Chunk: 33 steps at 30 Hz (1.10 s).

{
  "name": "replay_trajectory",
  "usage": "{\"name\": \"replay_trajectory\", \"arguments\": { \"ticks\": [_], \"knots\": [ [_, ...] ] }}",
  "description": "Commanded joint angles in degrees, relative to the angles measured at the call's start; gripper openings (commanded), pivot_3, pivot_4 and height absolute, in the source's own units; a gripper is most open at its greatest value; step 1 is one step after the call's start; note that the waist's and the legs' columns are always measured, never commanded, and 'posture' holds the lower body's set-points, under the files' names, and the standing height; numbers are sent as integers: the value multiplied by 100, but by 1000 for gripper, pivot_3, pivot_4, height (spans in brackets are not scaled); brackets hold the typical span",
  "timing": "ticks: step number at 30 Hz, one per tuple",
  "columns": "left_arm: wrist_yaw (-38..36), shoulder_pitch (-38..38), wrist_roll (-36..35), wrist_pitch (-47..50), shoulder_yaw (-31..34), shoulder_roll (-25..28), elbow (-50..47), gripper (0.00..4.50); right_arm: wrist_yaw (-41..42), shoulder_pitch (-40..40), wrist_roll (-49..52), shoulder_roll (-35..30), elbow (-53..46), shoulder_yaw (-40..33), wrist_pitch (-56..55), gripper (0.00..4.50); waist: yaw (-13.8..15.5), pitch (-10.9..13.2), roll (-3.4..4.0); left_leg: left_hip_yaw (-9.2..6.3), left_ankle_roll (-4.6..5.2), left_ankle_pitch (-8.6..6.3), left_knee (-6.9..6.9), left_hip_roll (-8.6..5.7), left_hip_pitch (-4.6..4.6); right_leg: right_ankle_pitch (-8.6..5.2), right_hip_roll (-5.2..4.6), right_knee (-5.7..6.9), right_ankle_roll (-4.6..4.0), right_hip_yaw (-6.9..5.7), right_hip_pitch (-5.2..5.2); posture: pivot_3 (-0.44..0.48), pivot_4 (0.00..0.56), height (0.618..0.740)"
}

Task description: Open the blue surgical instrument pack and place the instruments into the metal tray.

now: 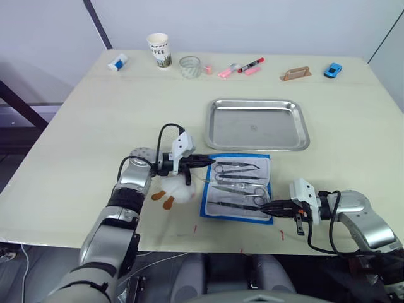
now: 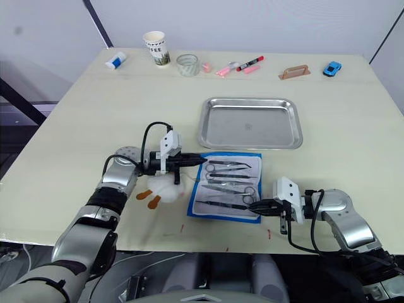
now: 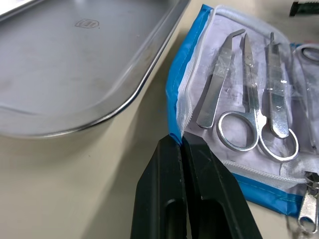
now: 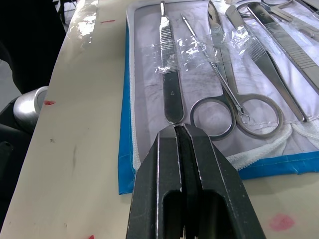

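The blue surgical instrument pack [image 1: 204, 207] lies open flat near the table's front edge, pale lining up. Several silvery instruments [image 1: 237, 186] lie across it: scissors [image 3: 249, 99], tweezers and a flat scalpel handle [image 4: 169, 74]. The empty metal tray [image 1: 252, 126] sits just behind the pack. My left gripper [image 1: 211, 162] is shut, its tips touching the pack's far left blue corner [image 3: 174, 89] beside the tray [image 3: 75, 59]. At the pack's near right corner, my right gripper [image 1: 264, 207] is shut, tips against the end of the scalpel handle.
A white plush toy [image 1: 180, 192] lies under my left forearm, left of the pack. Along the far edge stand a paper cup [image 1: 160, 49], a glass [image 1: 189, 65], markers [image 1: 243, 67], a wooden block [image 1: 295, 74] and a blue toy car [image 1: 332, 69].
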Motion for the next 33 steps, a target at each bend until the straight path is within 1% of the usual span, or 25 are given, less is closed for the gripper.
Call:
{"name": "replay_trajectory", "arguments": {
  "ticks": [1,7,9,10,11,12,14,15,18,21,26,30,33],
  "knots": [
    [330,-52,367,-16,-141,-2,312,0,-64,19,-112,-24,17,25,45,69,16,-5,2,1,0,0,0,0,2,0,0,0,0,-2,3,0,150,740],
    [230,-75,218,213,-84,-35,184,0,-60,13,-126,-22,30,22,29,69,40,-15,3,2,0,0,0,0,4,0,0,1,0,-3,6,0,150,740],
    [1,-30,41,369,-27,5,22,621,-54,14,-132,-22,37,25,24,0,37,-16,3,1,0,0,0,0,4,0,0,1,0,-3,6,0,150,740],
    [20,3,20,394,0,38,-73,892,-54,16,-136,-18,42,30,18,0,31,-15,3,1,0,0,0,0,4,0,0,1,0,-3,5,0,150,740],
    [49,25,14,417,16,59,-138,1264,-55,17,-140,-15,46,33,13,0,24,-15,3,1,0,0,0,0,4,0,0,0,0,-1,5,0,150,740],
    [84,40,28,424,21,77,-181,1691,-54,18,-140,-13,47,35,12,0,18,-15,3,-1,0,0,0,0,3,0,0,-1,0,0,4,0,150,740],
    [75,78,-10,393,64,112,-270,2700,-58,23,-142,-9,38,43,20,0,10,-15,3,-3,0,0,0,0,2,0,0,-4,0,2,3,0,150,740],
    [65,105,-101,398,147,124,-344,3072,-55,23,-146,-8,45,49,21,0,9,-15,3,-3,0,0,0,0,2,0,-1,-4,0,3,3,0,150,740],
    [-75,232,-327,369,386,293,-583,4480,-62,29,-173,-6,58,63,-2,0,1,-15,3,-3,0,0,0,1,2,0,-1,-4,0,3,2,0,150,740],
    [-405,369,-685,300,647,525,-933,4480,-62,28,-199,-8,103,71,-42,0,-10,-14,2,-4,0,0,0,2,1,0,-1,-3,0,2,0,0,150,740],
    [-926,488,-1430,416,1045,622,-1573,4480,-46,24,-244,-12,174,108,-128,0,1,-14,1,-5,-1,0,0,3,-2,0,-3,-3,0,0,0,0,150,740],
    [-1386,685,-1883,818,1062,750,-2198,4480,-47,9,-255,-4,206,127,-166,0,-21,-14,1,-5,-1,0,0,3,-1,0,-2,-3,-1,1,0,0,150,740],
    [-1720,930,-1906,894,942,953,-2547,4480,-77,3,-221,7,193,85,-198,0,-30,-13,1,-4,-1,0,-1,3,-1,-1,-1,-5,-1,3,-1,0,150,740]
  ]
}}
